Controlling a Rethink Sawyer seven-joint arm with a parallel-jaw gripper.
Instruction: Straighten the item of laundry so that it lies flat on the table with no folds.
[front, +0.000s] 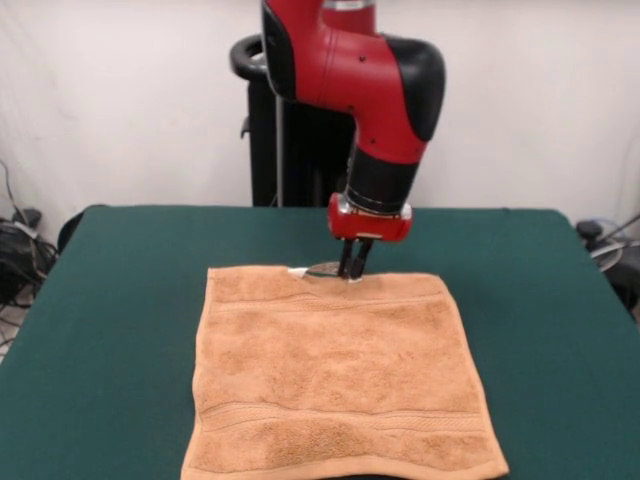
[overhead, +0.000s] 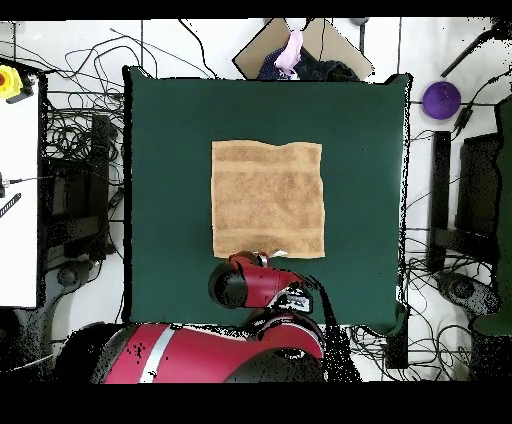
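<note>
Green tabletop carrying the towel, spread nearly square and flat at centre; only its far edge looks slightly lifted, beside the white tag, where the gripper stands with fingers together, apparently pinching it; release and smoothing remain

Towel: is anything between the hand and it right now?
Nothing visible. The hand is down at the towel at its edge nearest the robot, beside the white tag. The table around the towel is bare felt.
</note>
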